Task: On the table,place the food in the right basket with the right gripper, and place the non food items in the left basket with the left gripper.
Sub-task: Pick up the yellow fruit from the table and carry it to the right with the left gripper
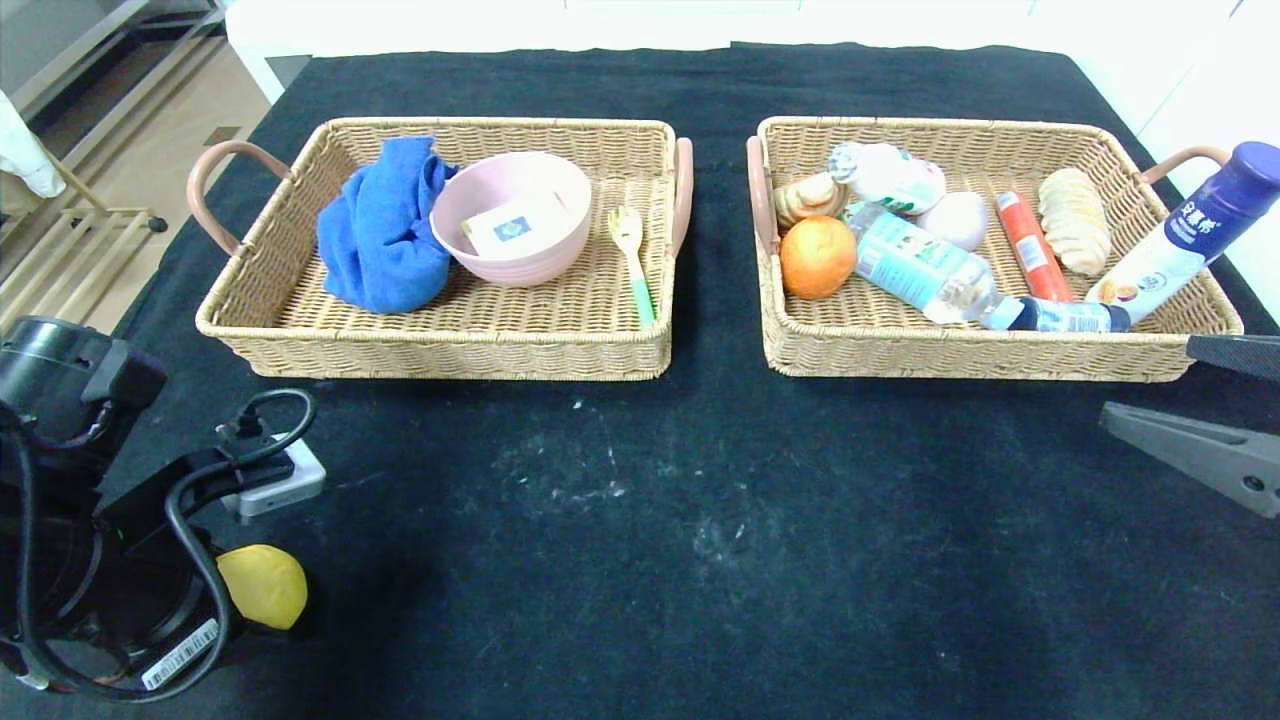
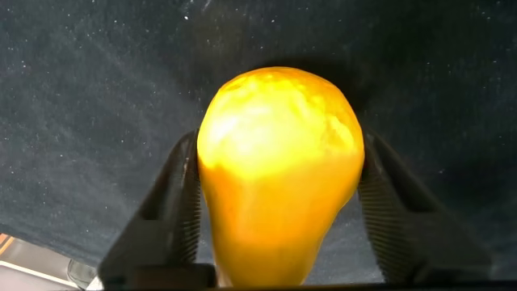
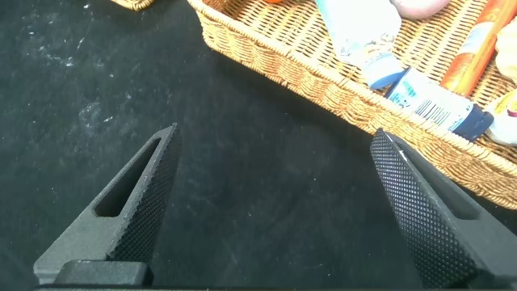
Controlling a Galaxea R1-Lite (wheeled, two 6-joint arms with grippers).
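Observation:
The yellow pear (image 1: 265,585) lies on the black table (image 1: 700,500) at the near left, half hidden under my left arm. In the left wrist view the pear (image 2: 279,186) fills the space between the fingers of my left gripper (image 2: 279,137), and both pads press its widest part. My right gripper (image 1: 1150,382) hovers open and empty in front of the right basket (image 1: 1000,355). That basket holds the clear water bottle (image 1: 920,270), the small green-labelled bottle (image 1: 890,175) and other food. The white bottle with a dark-blue cap (image 1: 1180,240) leans on its right rim.
The left basket (image 1: 440,355) holds a blue cloth (image 1: 380,230), a pink bowl (image 1: 512,215) with a small box inside, and a fork (image 1: 632,260). A white plug block (image 1: 285,480) with a black cable sits by my left arm. The right basket's rim (image 3: 339,89) lies just beyond my right gripper (image 3: 275,133).

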